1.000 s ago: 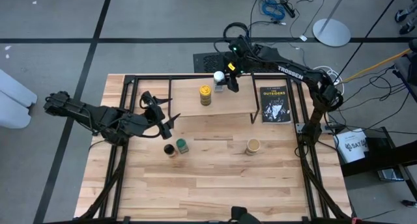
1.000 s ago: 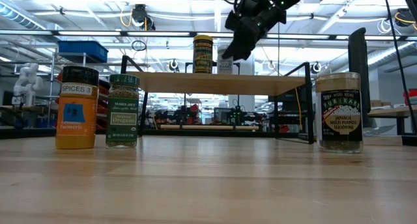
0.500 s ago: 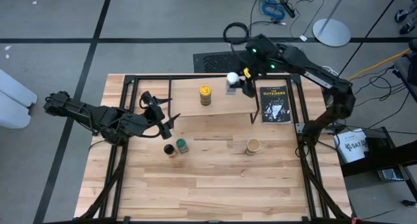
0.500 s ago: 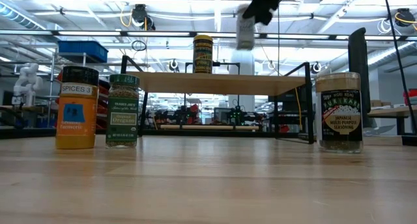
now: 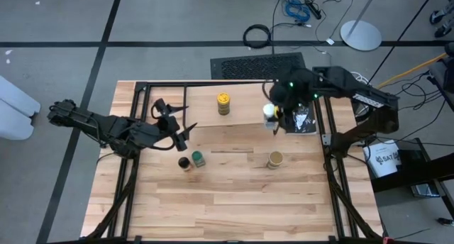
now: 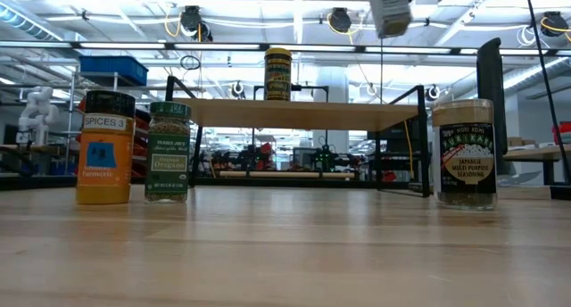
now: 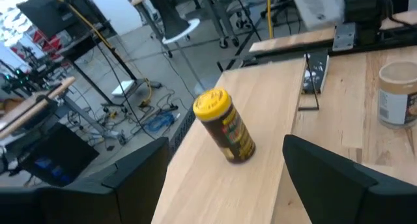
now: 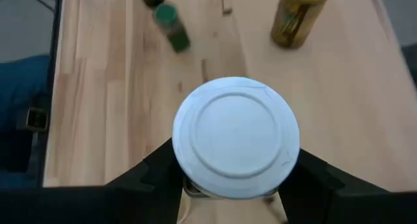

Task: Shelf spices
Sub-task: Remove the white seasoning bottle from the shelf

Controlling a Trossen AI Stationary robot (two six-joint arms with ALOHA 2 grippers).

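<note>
Reading "SPICES 3" jar (image 6: 104, 147) label

The shelf (image 5: 241, 116) has one jar on it, the yellow-lidded jar (image 5: 223, 103), standing toward its left half; the board to the right of that jar lies bare up to the shelf's right legs. Above that right end the right gripper (image 5: 273, 116) hangs with the white-lidded jar (image 6: 389, 9) clamped in its jaws, blocking the way down there. The left gripper (image 5: 179, 130), jaws apart, sits by the shelf's left end. On the table (image 5: 234, 201) in front, the dark-lidded jar (image 5: 184, 163) and green-lidded jar (image 5: 198, 158) stand together on the left and the tan-lidded jar (image 5: 275, 159) on the right, with a wide open lane between them. The book (image 5: 303, 120) lies right of the shelf.
</note>
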